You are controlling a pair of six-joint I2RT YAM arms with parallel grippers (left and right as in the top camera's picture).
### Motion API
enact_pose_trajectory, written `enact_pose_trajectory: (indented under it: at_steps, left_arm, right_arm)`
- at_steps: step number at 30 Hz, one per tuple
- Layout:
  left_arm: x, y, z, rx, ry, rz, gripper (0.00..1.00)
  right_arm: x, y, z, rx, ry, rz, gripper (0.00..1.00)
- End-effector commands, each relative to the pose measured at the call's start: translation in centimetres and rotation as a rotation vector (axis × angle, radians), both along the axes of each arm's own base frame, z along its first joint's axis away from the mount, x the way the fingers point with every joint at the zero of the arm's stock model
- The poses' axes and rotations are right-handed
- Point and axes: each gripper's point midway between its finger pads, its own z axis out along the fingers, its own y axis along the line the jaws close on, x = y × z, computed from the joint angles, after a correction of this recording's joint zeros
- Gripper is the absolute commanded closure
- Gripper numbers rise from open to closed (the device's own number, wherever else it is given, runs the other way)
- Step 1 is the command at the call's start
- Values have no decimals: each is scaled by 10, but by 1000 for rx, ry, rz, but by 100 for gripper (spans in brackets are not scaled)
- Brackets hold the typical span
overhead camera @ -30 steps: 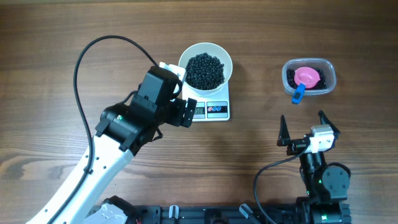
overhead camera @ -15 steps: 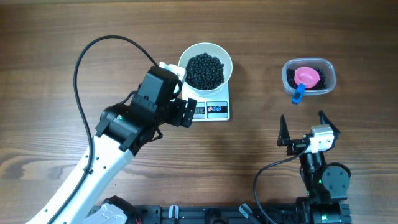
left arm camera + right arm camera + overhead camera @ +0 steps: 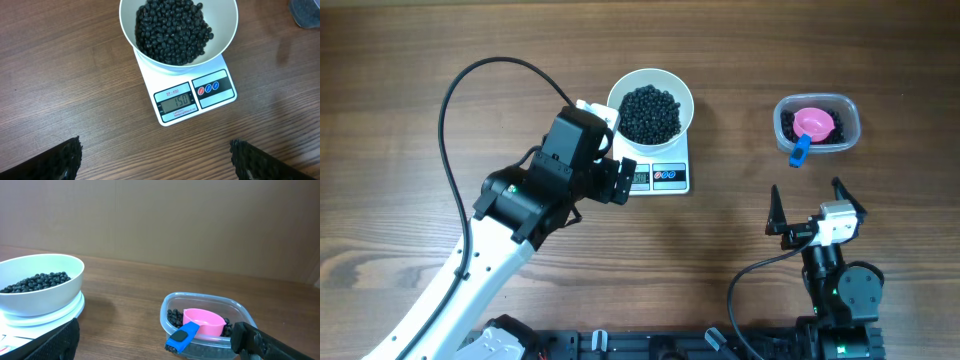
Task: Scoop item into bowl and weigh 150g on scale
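I have the round white bowl [image 3: 686,97] sitting on the small flat white digital scale [image 3: 681,166], toward the far edge of the wooden worktop [image 3: 410,60], about midway along it. The bowl covers the rear part of the scale and leaves the front panel bare. A dark heap of small round black pellets [image 3: 650,113] fills the bowl. In the left wrist view the grey display [image 3: 174,102] appears to read 150, with a red and a blue button just beside it.

My left gripper [image 3: 157,162] hangs on the near-left side of the scale, looking down on it. Its jaws are spread wide with only bare wood between them, and they touch nothing.

The clear rounded-rectangular plastic tub [image 3: 853,108] stands well apart, toward the far right corner. A pink scoop with a blue handle [image 3: 815,123] lies in it, the handle poking over the near rim, with a few black pellets around it.

My right gripper [image 3: 807,195] sits near the front edge on the right, on the near side of the tub. Its jaws are wide apart and empty.
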Motion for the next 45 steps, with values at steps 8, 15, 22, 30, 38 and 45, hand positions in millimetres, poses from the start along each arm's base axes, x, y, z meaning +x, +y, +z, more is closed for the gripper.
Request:
enact_pose_trajectory:
  at_steps: [8,15,22,30,38,45]
  left_arm:
    - [-2,1,-4,8,15,-11,0]
    - [16,-3,12,-25,-80,18,0]
    - [51,19,35,-93,-207,172,0]
    - [77,53,45,-124,-286,283,0]
    - [84,64,51,-186,-297,340,0]
    - [65,72,42,-175,-279,345,0]
  right_arm:
    - [-1,0,2,-7,-14,-2,0]
    - [-1,0,2,-7,-14,-2,0]
    - [-1,0,2,-7,-14,-2,0]
    - [-1,0,2,-7,-14,-2,0]
    - [-1,0,2,-8,-14,-2,0]
    - [-1,0,2,-7,-14,-2,0]
